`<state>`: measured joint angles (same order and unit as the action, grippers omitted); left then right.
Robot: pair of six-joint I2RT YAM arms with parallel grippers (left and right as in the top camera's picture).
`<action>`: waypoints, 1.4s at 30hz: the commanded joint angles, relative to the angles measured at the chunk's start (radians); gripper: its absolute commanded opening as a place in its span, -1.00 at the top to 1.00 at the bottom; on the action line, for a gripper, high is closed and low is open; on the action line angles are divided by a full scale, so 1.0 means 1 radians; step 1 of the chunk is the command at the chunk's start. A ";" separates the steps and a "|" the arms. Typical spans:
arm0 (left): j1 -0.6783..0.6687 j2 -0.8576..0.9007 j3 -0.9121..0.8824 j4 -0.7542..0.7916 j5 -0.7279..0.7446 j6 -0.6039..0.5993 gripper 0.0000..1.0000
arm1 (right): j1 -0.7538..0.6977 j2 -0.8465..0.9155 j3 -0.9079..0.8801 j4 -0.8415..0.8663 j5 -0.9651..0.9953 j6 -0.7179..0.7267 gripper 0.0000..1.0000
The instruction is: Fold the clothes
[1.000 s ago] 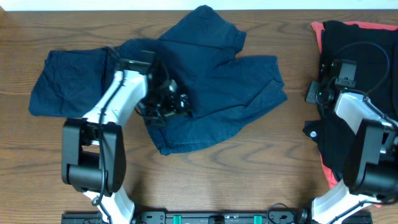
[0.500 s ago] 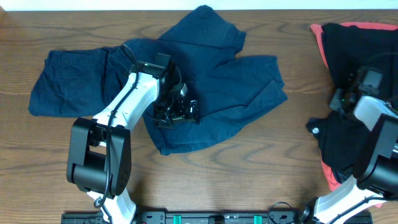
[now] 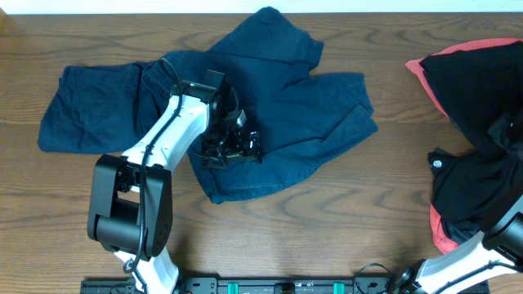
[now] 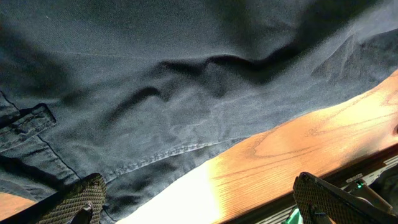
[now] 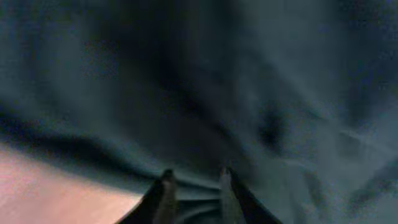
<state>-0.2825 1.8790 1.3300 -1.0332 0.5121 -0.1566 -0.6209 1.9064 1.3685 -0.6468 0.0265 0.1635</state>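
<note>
The navy-blue shorts (image 3: 278,106) lie crumpled across the middle of the table, and another navy piece (image 3: 94,106) is spread flat at the left, overlapping them. My left gripper (image 3: 233,147) is open just above the middle shorts near their front hem. In the left wrist view its fingers (image 4: 199,205) are wide apart over the navy fabric (image 4: 174,81) and the bare wood. My right gripper (image 5: 194,180) has its fingers nearly together on a fold of dark fabric (image 5: 249,93). In the overhead view it is hidden at the right edge.
A black garment (image 3: 482,171) with a small round logo lies over a red one (image 3: 429,69) at the far right. Part of my right arm (image 3: 511,233) shows at the lower right corner. Bare wooden table (image 3: 343,212) lies between the two piles.
My right arm has swung right to the frame edge, dragging the black garment right. My left gripper shifted slightly right over the shorts, then stayed.
</note>
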 commanded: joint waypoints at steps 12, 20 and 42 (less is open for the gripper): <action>-0.001 -0.002 -0.090 -0.007 -0.114 -0.277 -0.96 | 0.338 0.003 0.064 -0.144 -0.322 -0.277 -0.04; -0.012 -0.056 -0.136 -0.082 -0.256 -0.434 -0.96 | 0.434 0.003 0.064 -0.166 -0.128 -0.247 -0.11; -0.133 -0.319 -0.495 0.259 -0.333 -1.214 -0.96 | 0.438 0.003 0.064 -0.167 -0.127 -0.246 -0.10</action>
<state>-0.4145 1.5661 0.8616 -0.7929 0.2508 -1.2598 -0.1890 1.9068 1.4181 -0.8124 -0.1070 -0.0879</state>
